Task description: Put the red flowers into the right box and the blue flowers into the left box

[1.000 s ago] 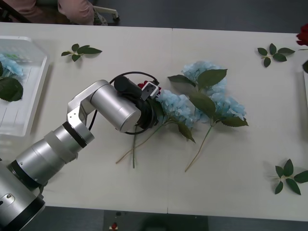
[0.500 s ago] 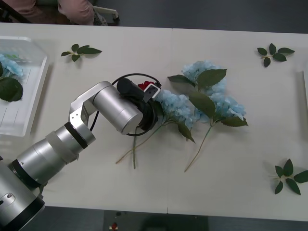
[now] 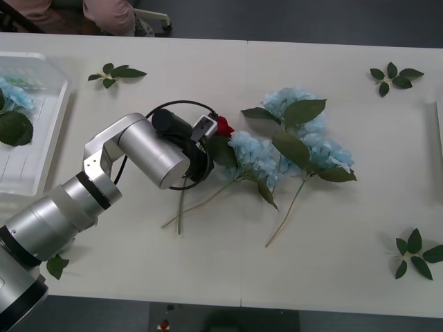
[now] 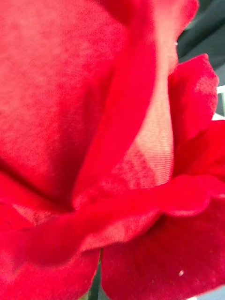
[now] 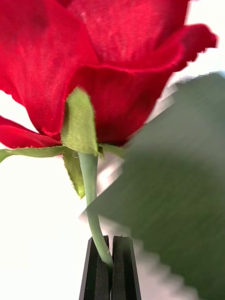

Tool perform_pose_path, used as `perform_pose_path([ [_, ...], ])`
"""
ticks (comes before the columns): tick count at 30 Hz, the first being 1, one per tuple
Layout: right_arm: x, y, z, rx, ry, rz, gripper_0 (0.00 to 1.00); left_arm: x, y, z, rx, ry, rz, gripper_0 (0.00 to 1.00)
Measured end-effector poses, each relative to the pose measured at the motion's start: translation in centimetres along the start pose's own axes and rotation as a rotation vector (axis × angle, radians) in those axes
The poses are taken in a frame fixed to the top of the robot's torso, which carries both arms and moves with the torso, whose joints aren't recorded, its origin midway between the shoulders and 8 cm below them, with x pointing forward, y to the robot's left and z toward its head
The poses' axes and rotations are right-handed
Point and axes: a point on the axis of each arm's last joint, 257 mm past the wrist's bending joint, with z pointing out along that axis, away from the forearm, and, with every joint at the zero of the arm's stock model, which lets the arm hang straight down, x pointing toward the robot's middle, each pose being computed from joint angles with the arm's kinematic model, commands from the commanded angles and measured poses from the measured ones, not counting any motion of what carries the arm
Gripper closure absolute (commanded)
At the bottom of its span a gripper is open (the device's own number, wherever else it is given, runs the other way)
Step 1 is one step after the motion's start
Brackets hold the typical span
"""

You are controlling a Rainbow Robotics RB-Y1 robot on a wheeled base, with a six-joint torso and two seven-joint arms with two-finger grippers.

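Observation:
My left gripper (image 3: 210,131) hovers over the middle of the table, its black fingers (image 5: 98,262) shut on a red flower's thin green stem just under the head. The red head (image 3: 223,126) (image 5: 108,61) pokes out beside the wrist, and its long stem (image 3: 180,207) trails toward the table's front edge. Three blue flowers (image 3: 255,153) (image 3: 294,102) (image 3: 329,151) lie just right of it. The left box (image 3: 48,149) at the far left holds another blue flower (image 3: 14,95). A red flower head (image 4: 93,117) sits close before the right wrist camera. A thin rim of the right box (image 3: 440,121) shows at the right edge.
Loose green leaf sprigs lie at the back left (image 3: 114,71), back right (image 3: 394,75), front right (image 3: 415,252) and under my left arm (image 3: 57,265). A large blurred leaf (image 5: 178,187) hangs beside the held stem. A person sits behind the table's far edge.
My left arm has drawn back to the left with the red flower, whose stem shifted left while its head stayed beside the blue flowers. The red flower at the far right edge has left the front view.

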Motion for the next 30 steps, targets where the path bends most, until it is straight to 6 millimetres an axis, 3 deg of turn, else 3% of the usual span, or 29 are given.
perform_pose_path([
  [3,1.1,-0.6,1.4,0.042,-0.002,-0.022,1.00,-0.9,1.6,-1.4,-0.023,-0.034,0.026,1.00],
  [6,2.3,0.1,2.8,0.055,0.000,-0.039,1.00,-2.3,2.4,-3.8,0.009,-0.082,0.015,1.00],
  [8,3.1,1.2,3.6,0.050,0.012,-0.041,1.00,-3.9,2.7,-6.2,0.063,-0.125,-0.027,1.00],
  [13,3.7,4.2,5.1,0.022,-0.009,-0.030,0.98,-9.3,4.0,-14.5,0.188,-0.265,-0.130,1.00],
  [14,3.8,4.7,5.4,0.019,-0.014,-0.033,0.85,-10.4,4.1,-16.1,0.207,-0.296,-0.140,1.00],
  [17,3.6,5.5,5.8,0.017,-0.033,-0.039,0.26,-12.9,4.0,-20.4,0.255,-0.376,-0.151,1.00],
  [18,3.5,5.7,5.8,0.015,-0.040,-0.039,0.16,-13.5,3.6,-21.5,0.278,-0.399,-0.153,1.00],
  [23,3.4,5.9,5.9,0.014,-0.043,-0.039,0.00,-14.9,0.9,-24.7,0.389,-0.446,-0.170,1.00],
  [30,3.5,6.5,5.9,-0.009,-0.038,-0.020,0.00,-16.4,-3.8,-26.4,0.522,-0.480,-0.198,1.00],
])
